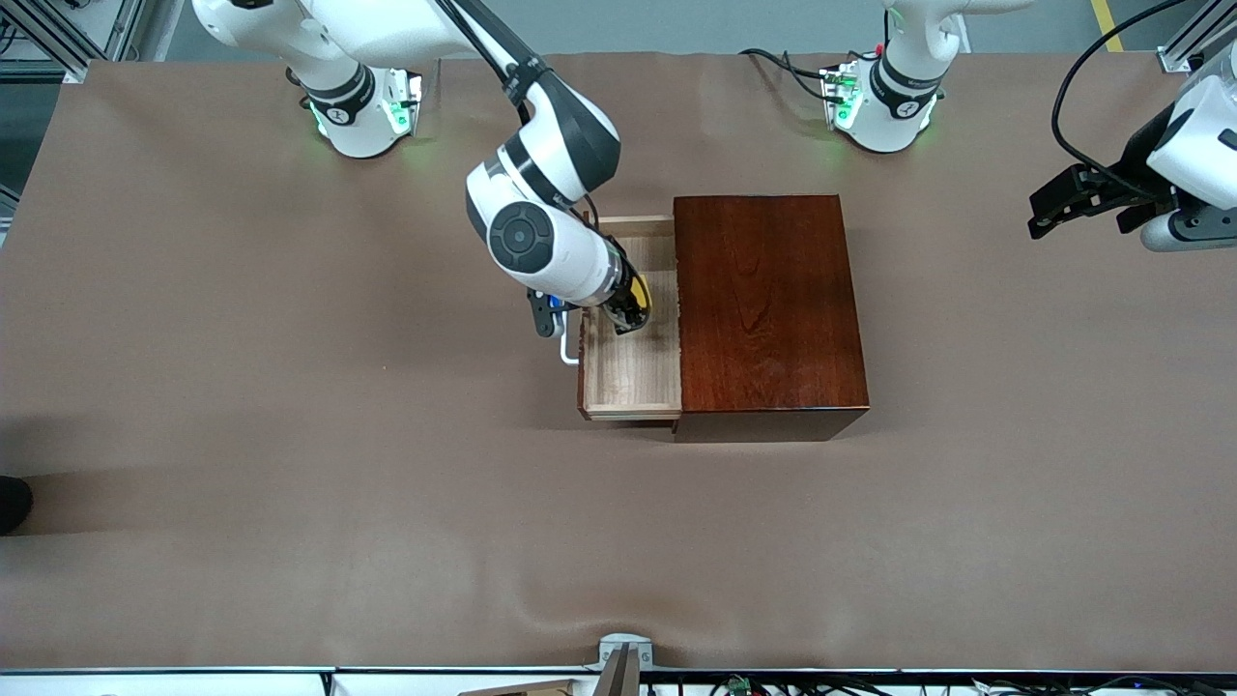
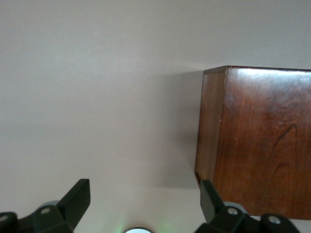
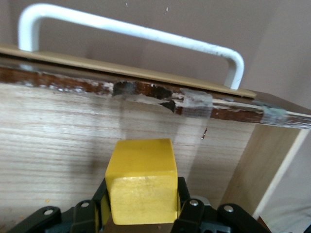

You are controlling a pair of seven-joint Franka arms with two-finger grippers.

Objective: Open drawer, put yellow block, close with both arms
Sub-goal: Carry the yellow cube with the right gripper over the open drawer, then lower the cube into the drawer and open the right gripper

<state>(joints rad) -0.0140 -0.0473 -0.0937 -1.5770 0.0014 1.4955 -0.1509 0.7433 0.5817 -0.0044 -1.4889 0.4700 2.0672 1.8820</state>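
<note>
Right gripper [image 1: 630,314] pinches the yellow block [image 3: 142,180] over the open drawer [image 1: 633,372]; wrist view shows the white handle [image 3: 131,31]. Left gripper [image 2: 141,206] waits, fingers spread.

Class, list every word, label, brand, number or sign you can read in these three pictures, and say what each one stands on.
None can be read: no text shows on the wooden box, the drawer, its white handle, the yellow block or the table.
Round marks on the arm bases: too small to read.
</note>
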